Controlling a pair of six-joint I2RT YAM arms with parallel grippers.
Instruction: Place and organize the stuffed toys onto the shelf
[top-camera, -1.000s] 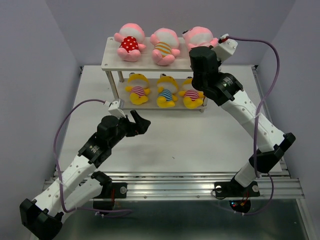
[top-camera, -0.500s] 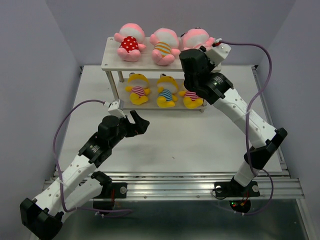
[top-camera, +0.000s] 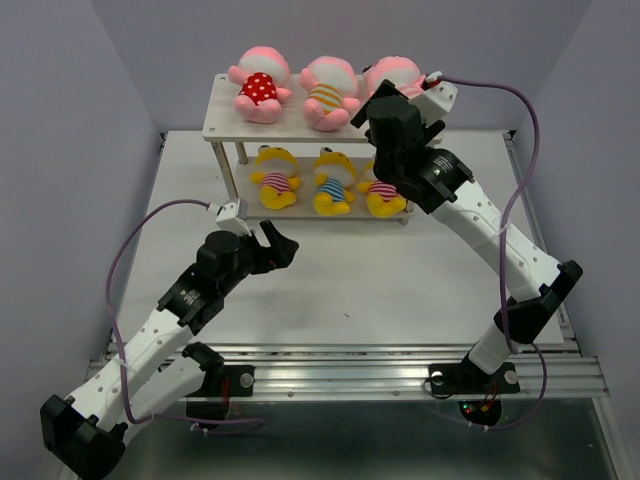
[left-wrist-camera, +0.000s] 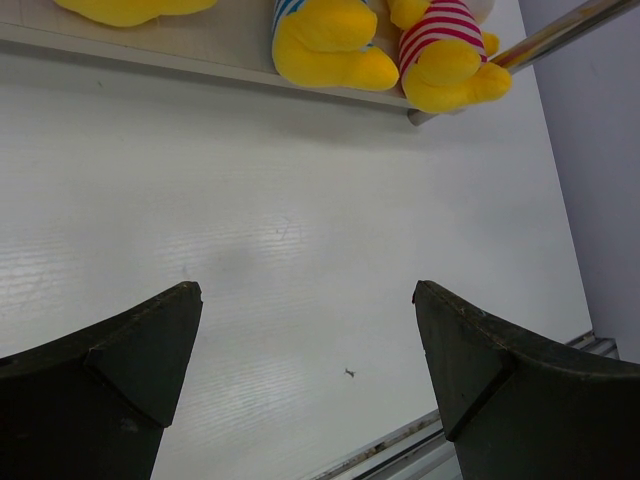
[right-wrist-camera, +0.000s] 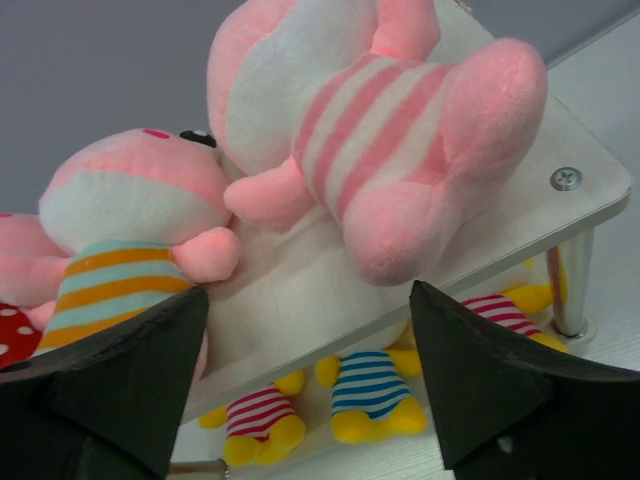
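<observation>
The shelf (top-camera: 225, 120) stands at the back of the table. Three pink stuffed toys lie on its top board: polka-dot (top-camera: 258, 85), orange-striped (top-camera: 328, 92) and pink-striped (top-camera: 395, 72), the last partly hidden by my right arm. Three yellow toys (top-camera: 275, 178) (top-camera: 333, 183) (top-camera: 383, 192) lie on the lower board. My right gripper (right-wrist-camera: 307, 290) is open just in front of the pink-striped toy (right-wrist-camera: 390, 130), touching nothing. My left gripper (left-wrist-camera: 306, 288) is open and empty above the table, short of the shelf.
The white tabletop (top-camera: 350, 280) stretches in front of the shelf. A metal rail (top-camera: 350, 360) runs along the near edge. Purple cables loop from both wrists. A shelf leg (left-wrist-camera: 550, 35) stands at the right corner, and grey walls close in on both sides.
My right gripper has opened in front of the pink-striped toy, which still lies on the top board, and the wrist has drawn back slightly. The left arm has not moved.
</observation>
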